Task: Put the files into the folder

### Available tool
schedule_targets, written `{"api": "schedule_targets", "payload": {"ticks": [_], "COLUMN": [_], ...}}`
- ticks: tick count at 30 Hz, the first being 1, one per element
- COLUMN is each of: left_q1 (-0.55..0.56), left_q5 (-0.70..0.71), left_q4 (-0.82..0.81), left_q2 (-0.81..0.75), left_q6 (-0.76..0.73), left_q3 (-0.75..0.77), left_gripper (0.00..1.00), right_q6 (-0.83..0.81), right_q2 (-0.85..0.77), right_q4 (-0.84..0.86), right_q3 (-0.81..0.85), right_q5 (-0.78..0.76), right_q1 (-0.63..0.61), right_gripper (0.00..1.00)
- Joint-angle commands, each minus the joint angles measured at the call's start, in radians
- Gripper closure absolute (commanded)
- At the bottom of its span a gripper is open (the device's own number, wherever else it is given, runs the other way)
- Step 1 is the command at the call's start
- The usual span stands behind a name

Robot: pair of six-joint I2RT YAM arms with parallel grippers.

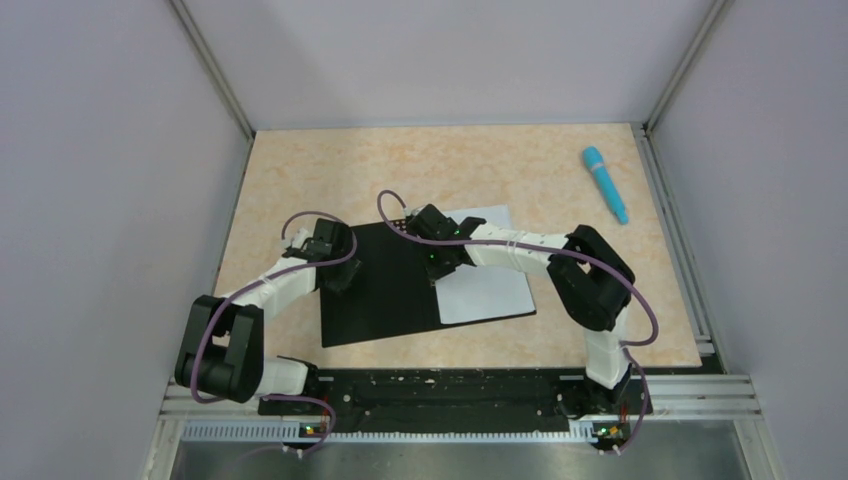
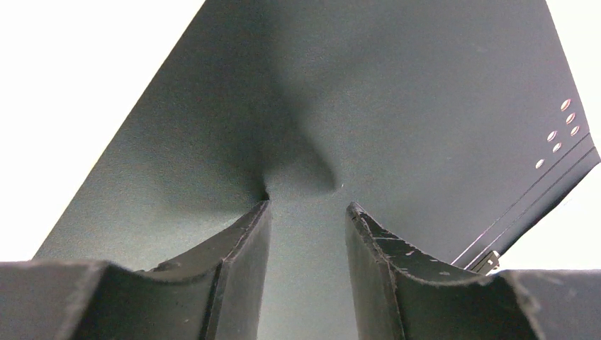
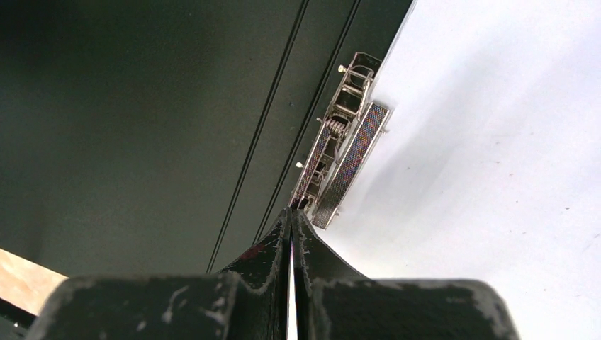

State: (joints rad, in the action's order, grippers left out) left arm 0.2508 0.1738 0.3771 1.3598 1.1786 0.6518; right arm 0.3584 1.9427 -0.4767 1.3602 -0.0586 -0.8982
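The folder (image 1: pixel 385 290) lies open with its black inside up, mid-worktop (image 1: pixel 480 170). The files (image 1: pixel 485 285) rest on its right half, just beside the metal clip (image 3: pixel 344 159). The left end effector (image 2: pixel 306 205) has its fingers apart over the left flap. The right end effector (image 3: pixel 292 212) has its fingers pressed together, tips at the clip.

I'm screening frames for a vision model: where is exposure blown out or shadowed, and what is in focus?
Left wrist: the area around the folder is blown out white; a dark shadow pools ahead of the left claw. Right wrist: the files are bright, with soft shadow beside the sharp metal clip. Top external: evenly lit, no glare.
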Motion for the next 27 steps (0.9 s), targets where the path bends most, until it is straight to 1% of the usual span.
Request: {"api": "schedule_targets", "payload": {"ticks": [1, 2, 4, 8, 9, 13, 14, 16, 19, 23, 27], "left_q1": [0.002, 0.002, 0.002, 0.002, 0.002, -0.007, -0.011, -0.024, -0.048, -0.098, -0.144], "left_q5": [-0.02, -0.019, -0.018, -0.013, -0.009, 0.007, 0.011, 0.02, 0.021, -0.017, -0.071], "left_q4": [0.056, 0.057, 0.056, 0.073, 0.081, 0.089, 0.087, 0.081, 0.074, 0.06, 0.064], "left_q2": [0.057, 0.055, 0.053, 0.039, 0.034, -0.036, -0.061, -0.113, -0.175, -0.223, -0.233], "left_q6": [-0.009, -0.013, -0.023, -0.064, -0.08, -0.155, -0.176, -0.222, -0.281, -0.35, -0.393], "left_q3": [-0.032, -0.03, -0.025, 0.013, 0.027, 0.068, 0.075, 0.081, 0.09, 0.087, 0.084], "left_gripper": [0.52, 0.52, 0.51, 0.47, 0.44, 0.33, 0.27, 0.2, 0.16, 0.15, 0.15], "right_q6": [-0.015, -0.015, -0.013, -0.007, -0.005, 0.005, 0.005, 0.003, 0.0, 0.0, 0.002], "right_q2": [0.005, -0.004, -0.022, -0.041, -0.037, -0.011, -0.007, 0.005, 0.019, 0.022, 0.051], "right_q4": [-0.004, -0.004, -0.005, -0.005, -0.006, -0.005, -0.002, 0.009, 0.012, 0.024, 0.02], "right_q3": [0.054, 0.054, 0.053, 0.051, 0.052, 0.055, 0.059, 0.063, 0.081, 0.085, 0.093], "right_q5": [-0.03, -0.035, -0.054, -0.13, -0.144, -0.193, -0.202, -0.215, -0.229, -0.271, -0.293], "right_q1": [0.01, 0.01, 0.009, 0.007, 0.007, -0.006, -0.008, -0.014, -0.03, -0.056, -0.068], "right_gripper": [1.0, 0.99, 0.92, 0.73, 0.68, 0.55, 0.53, 0.51, 0.51, 0.53, 0.57]}}
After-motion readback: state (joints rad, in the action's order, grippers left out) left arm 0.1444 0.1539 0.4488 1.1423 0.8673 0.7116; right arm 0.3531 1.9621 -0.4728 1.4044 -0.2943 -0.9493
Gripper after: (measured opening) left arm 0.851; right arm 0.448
